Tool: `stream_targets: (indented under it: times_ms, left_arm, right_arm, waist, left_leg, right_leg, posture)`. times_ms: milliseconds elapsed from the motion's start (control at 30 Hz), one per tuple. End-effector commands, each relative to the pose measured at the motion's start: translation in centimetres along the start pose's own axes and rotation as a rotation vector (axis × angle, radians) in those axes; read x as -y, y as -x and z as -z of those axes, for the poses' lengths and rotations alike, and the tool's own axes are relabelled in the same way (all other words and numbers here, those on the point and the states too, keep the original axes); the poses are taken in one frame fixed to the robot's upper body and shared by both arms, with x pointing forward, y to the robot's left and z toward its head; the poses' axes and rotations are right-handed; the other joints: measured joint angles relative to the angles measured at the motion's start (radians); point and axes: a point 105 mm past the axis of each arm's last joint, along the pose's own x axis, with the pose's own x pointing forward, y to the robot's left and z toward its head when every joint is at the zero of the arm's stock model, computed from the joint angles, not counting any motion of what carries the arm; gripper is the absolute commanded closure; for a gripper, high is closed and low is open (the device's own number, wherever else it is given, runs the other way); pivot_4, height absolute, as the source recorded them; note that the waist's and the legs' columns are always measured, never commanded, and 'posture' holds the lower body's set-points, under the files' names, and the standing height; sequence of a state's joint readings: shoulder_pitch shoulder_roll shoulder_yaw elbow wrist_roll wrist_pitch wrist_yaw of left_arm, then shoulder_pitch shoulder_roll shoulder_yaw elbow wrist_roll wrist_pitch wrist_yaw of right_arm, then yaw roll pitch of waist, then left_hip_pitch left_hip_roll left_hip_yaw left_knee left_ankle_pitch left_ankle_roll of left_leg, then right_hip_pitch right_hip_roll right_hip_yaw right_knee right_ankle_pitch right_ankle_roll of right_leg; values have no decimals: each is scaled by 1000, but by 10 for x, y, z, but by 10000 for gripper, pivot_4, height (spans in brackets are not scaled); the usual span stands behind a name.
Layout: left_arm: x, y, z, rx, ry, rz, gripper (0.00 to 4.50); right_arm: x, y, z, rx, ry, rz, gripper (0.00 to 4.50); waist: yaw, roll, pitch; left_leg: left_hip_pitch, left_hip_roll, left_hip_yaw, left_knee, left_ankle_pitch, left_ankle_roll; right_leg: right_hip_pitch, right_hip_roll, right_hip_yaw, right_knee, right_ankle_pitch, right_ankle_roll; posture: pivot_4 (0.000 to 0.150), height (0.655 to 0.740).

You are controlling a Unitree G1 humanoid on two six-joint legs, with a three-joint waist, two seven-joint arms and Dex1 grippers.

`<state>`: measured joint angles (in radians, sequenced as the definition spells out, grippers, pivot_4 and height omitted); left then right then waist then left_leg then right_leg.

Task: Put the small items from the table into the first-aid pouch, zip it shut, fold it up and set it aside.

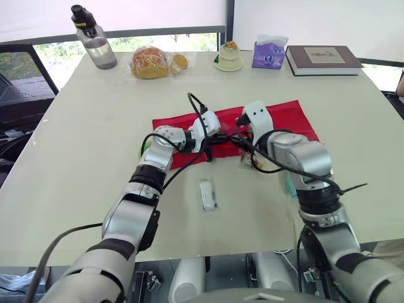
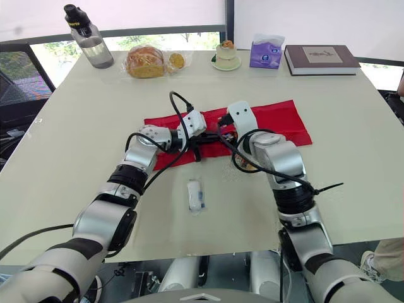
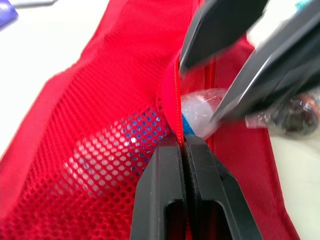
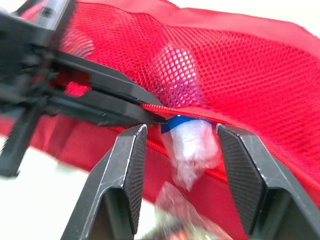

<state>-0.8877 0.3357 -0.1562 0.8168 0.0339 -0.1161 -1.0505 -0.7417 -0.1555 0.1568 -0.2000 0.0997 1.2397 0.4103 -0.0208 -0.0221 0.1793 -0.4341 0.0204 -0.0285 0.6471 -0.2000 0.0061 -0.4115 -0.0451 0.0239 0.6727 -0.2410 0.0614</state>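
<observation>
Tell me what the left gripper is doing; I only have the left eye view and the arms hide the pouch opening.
Observer: The left gripper is shut on the zipper edge of the red pouch.
Operator: And the right one?
Observer: The right gripper is open, with a clear packet between its fingers, partly inside the mesh pocket.
Operator: Anything else near the opening?
Observer: A dark wrapped item lies just outside the pouch, beside the right gripper.
</observation>
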Motion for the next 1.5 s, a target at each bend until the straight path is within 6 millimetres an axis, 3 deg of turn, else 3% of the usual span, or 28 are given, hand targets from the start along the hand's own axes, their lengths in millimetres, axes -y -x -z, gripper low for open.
stream_targets:
  times_ms: [33,233,300,433,467,800,1100,1500]
  left_arm:
    - [-8,2,-12,42,-14,-18,45000]
    - [-9,2,-10,41,4,-22,45000]
    - [-9,1,-10,41,4,-17,45000]
    - [-8,1,-10,40,4,-13,45000]
    - [-8,1,-10,40,3,-11,45000]
    - [-5,0,-12,43,-9,6,45000]
    - [-3,0,-12,46,-13,12,45000]
    - [1,0,-12,45,-20,33,45000]
  right_arm:
    - [-9,16,-12,55,82,-83,20143]
    - [6,25,-1,64,287,-119,20143]
    - [16,21,9,51,361,-108,25254]
    - [20,13,15,68,411,-129,42579]
    - [21,10,16,68,424,-125,44106]
    - [20,-20,16,85,511,-122,44106]
    - [0,-40,9,136,511,-145,44106]
    - [7,-56,-4,187,528,-54,44106]
  waist:
    - [0,0,0]
    - [1,0,0]
    - [1,0,0]
    - [-1,0,0]
    - [-1,0,0]
    - [2,0,0]
    - [1,0,0]
    - [0,0,0]
  left_leg:
    - [0,0,0,0,0,0]
    - [0,0,0,0,0,0]
    - [0,0,0,0,0,0]
    - [0,0,1,0,0,0]
    - [0,0,0,0,0,0]
    - [0,0,1,0,0,0]
    - [0,0,1,0,0,0]
    - [0,0,1,0,0,0]
  right_leg:
    - [0,0,0,0,0,0]
    - [0,0,0,-1,0,0]
    - [0,0,0,-1,0,0]
    - [0,0,0,-1,0,0]
    - [0,0,0,-1,0,0]
    - [0,0,0,-1,0,0]
    - [0,0,0,-1,0,0]
    - [0,0,0,-1,0,0]
  posture:
    - [1500,7400]
    - [1500,7400]
    - [1500,7400]
    - [1500,7400]
    - [1500,7400]
    - [1500,7400]
    - [1500,7400]
    - [1500,7400]
